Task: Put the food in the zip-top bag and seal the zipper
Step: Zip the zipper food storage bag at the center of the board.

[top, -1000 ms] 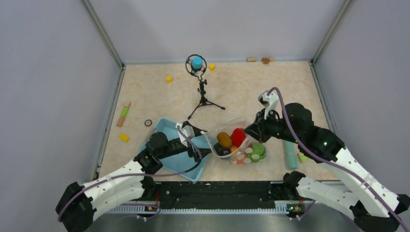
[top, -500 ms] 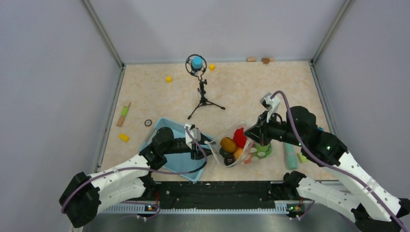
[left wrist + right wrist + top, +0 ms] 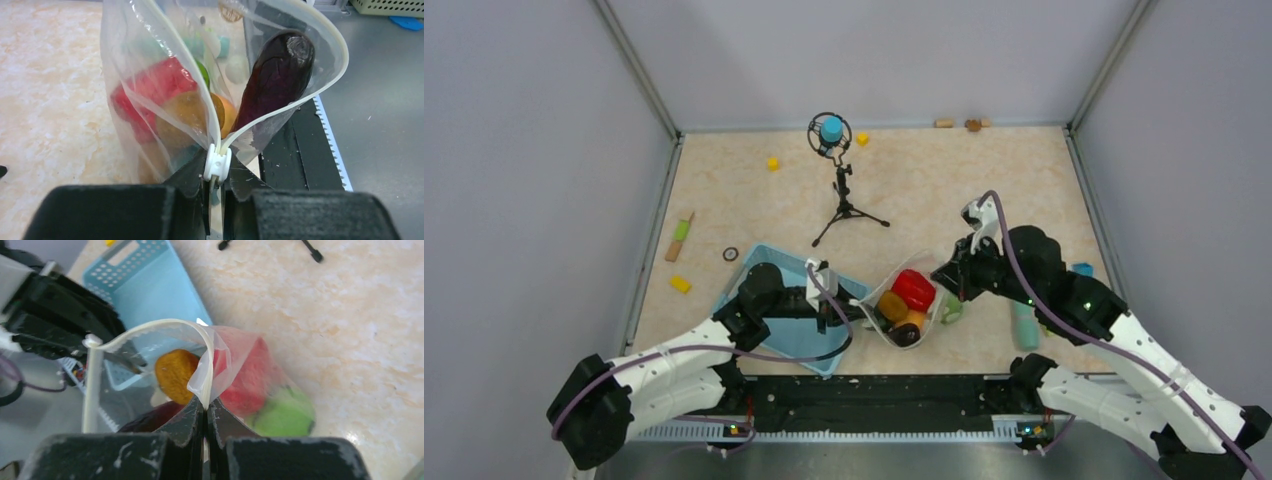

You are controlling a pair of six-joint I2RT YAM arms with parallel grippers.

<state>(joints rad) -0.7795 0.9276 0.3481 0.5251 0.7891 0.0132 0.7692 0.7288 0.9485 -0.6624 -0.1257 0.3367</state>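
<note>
Presently: zip-top bag (image 3: 145,60), clear plastic, held up between both arms above the near part of the desk (image 3: 924,190), just beside the blue basket (image 3: 769,270). Whether its bottom rests on the desk cannot be told.

Contents: food, namely red pepper (image 3: 914,288), orange piece (image 3: 892,305), dark aubergine (image 3: 277,75) and green fruit (image 3: 285,415), all apparently inside.

Left pincer (image 3: 216,185): pressed together on one end of the zipper (image 3: 150,329), right at the white slider (image 3: 217,162).

Right pincer (image 3: 206,415): pressed together, pinching the opposite end of the strip.

Orientation: the bag's long axis, along the mouth, runs left to right between the two pincers. The mouth faces upward and gapes, the two strips bowed apart. The aubergine stands roughly upright, its tip close under the rim.

Hazards, as judged:
- The aubergine tip may sit across the track and jam the slider, if the mouth is drawn flat without settling it lower.
- The thin strip may slip from either pinch under the load, tipping the mouth and spilling food.
- A slack mouth would let the slider drag the plastic rather than close the track.
</note>
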